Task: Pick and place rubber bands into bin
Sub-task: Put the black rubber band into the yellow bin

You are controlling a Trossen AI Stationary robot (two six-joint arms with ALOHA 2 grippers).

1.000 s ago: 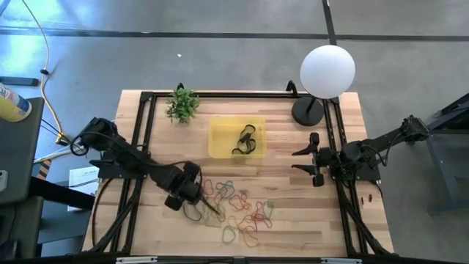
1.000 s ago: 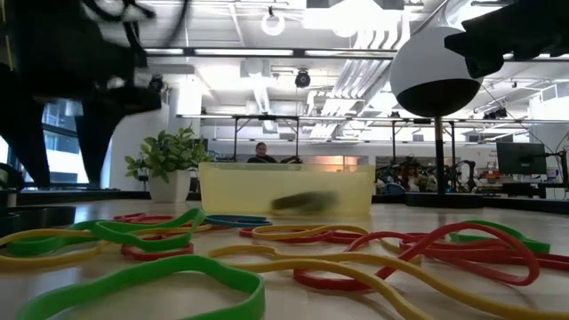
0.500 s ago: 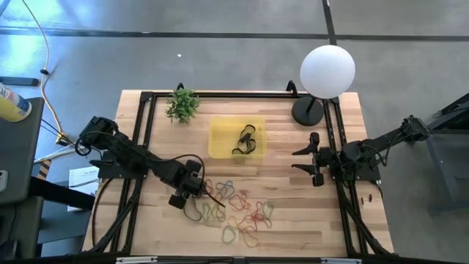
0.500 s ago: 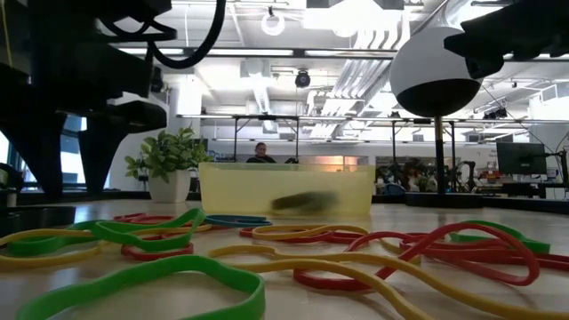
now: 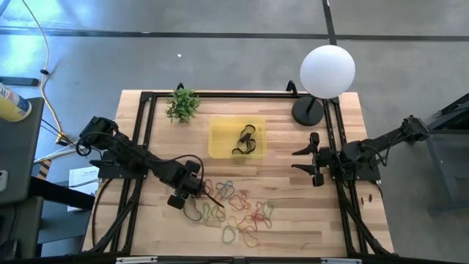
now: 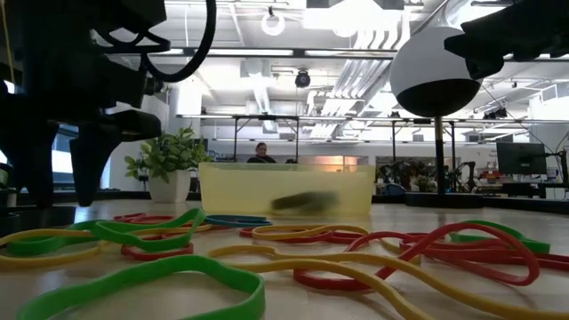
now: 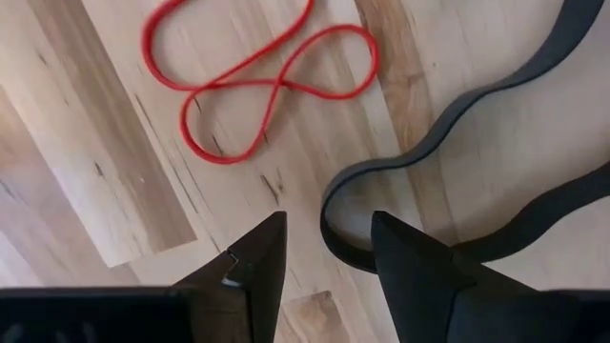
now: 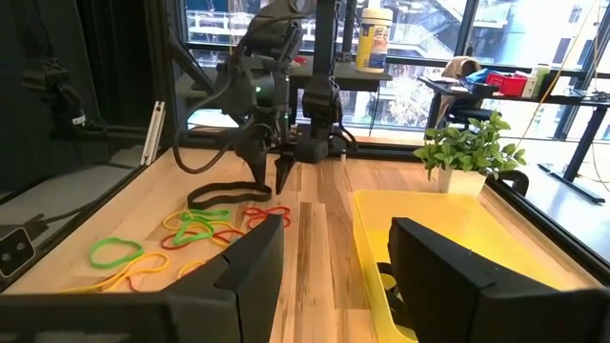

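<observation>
left hand (image 7: 326,250) hovering open over a thin black rubber band (image 7: 477,152) on the wooden surface (image 5: 293,213) | right hand (image 5: 316,159) waiting open beside the shallow yellow plastic bin (image 5: 220,136)

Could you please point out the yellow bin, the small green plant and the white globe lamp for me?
bin (image 5: 220,139): high view, on the bare yellow floor near its left wall.
plant (image 5: 182,104): high view, on the middle of its leaves.
globe lamp (image 5: 327,71): high view, on the centre of the white globe.
</observation>
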